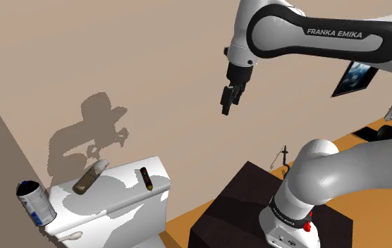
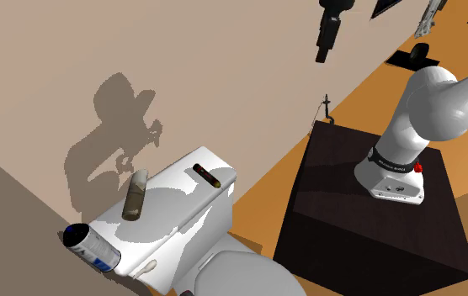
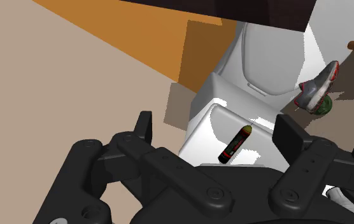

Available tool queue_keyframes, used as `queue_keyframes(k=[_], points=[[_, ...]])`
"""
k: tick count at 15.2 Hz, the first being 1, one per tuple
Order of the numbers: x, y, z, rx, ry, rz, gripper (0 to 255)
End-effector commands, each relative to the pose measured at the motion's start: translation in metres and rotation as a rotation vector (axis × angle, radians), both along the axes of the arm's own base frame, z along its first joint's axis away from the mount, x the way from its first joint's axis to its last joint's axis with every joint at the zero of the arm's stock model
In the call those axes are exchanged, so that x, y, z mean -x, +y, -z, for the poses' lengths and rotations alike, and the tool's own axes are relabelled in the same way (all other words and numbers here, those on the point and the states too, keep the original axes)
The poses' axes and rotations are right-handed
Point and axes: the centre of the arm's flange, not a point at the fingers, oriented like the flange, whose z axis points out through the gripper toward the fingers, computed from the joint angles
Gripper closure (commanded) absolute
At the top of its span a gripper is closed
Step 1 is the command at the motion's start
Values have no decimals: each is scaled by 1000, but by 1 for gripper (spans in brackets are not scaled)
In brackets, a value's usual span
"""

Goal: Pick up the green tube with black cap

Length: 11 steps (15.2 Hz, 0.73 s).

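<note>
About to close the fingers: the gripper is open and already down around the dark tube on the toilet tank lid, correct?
Not quite. The gripper is open, but it hangs high above the toilet tank lid, not down around the dark tube, which lies there untouched. The shoulder view shows bare wall between them.

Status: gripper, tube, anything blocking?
Gripper well above the tank, jaws open, empty. Tube lying flat on tank lid, untouched. Bottle and can on the lid too, apart from tube.
</note>
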Motion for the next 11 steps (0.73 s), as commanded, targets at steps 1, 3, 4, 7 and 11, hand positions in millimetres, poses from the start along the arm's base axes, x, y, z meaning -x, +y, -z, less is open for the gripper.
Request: queue_keyframes(k=[1,3,4,7,11], points=[[0,0,0,0,0,0,0],[-11,14,20,4,2,24,0],[-17,20,30,6,3,36,0],[-34,40,61,11,6,73,0],[-59,65,102,19,10,121,0]])
